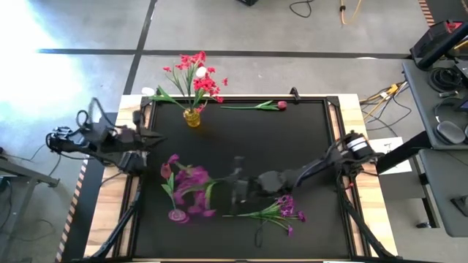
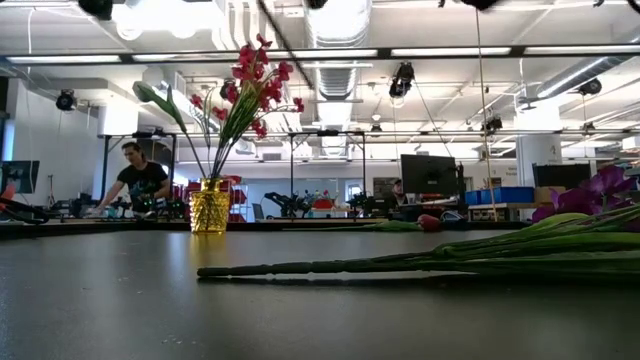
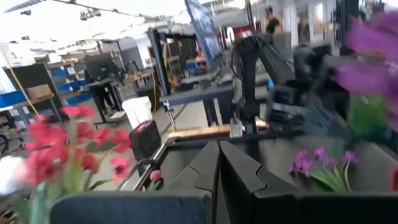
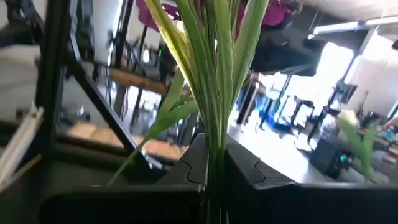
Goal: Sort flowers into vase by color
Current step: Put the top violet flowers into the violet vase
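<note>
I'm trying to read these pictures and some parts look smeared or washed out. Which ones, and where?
High view: glare whitens the floor at upper left, and the right gripper with its purple flowers is smeared. Left wrist view: the red flowers are blurred. Low view: the near stem is soft.

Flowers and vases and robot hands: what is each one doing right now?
Yellow vase: upright, holding red flowers.
Purple bunch: held by the stems in the shut right gripper.
Purple sprig: lying flat.
Pink bud stem: lying flat.
Left gripper: shut, empty.
</note>
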`<state>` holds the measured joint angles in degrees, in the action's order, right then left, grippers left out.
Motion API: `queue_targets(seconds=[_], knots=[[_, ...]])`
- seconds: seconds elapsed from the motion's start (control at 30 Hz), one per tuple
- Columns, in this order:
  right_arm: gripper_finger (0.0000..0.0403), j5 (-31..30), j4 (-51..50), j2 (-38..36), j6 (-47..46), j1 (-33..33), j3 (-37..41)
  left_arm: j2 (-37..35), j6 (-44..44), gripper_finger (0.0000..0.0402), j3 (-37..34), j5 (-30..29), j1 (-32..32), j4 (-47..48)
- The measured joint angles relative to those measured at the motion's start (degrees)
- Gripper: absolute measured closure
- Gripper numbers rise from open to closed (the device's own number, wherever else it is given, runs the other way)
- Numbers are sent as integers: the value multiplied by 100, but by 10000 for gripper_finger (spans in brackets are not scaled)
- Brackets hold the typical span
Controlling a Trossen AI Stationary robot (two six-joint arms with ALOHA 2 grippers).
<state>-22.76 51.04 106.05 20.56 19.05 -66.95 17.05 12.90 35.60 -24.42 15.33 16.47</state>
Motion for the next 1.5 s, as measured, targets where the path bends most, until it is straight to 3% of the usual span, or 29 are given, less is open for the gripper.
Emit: queue_targets(seconds=[0.17, 0.4, 0.73, 0.9, 1.0, 1.1, 1.23, 1.5], knots=[[390, 20, 1639, -435, 189, 22, 1041, 975, 204, 402, 102, 171, -15, -531], [390, 44, 1786, -801, 305, 154, 1401, 1272, 154, 402, -81, 838, -579, -1106], [390, 20, 1806, -821, 629, 245, 1353, 1248, -725, 402, -577, 3427, -3063, -1706], [390, 14, 1866, -821, 652, 224, 1355, 1405, -1366, 402, -1348, 4985, -4200, -3076], [390, 24, 2161, -789, 742, 106, 1357, 1641, -1856, 402, -1938, 5565, -4680, -4151], [390, 131, 2531, -723, 740, -132, 1357, 1972, -2169, 402, -2461, 5905, -4891, -5064], [390, 921, 2938, -499, 138, -666, 1317, 2479, -2239, 402, -2896, 6098, -4889, -6030], [390, 1651, 3018, 411, -909, -1522, 354, 3304, -2267, 401, -2981, 6791, -4807, -6925]])
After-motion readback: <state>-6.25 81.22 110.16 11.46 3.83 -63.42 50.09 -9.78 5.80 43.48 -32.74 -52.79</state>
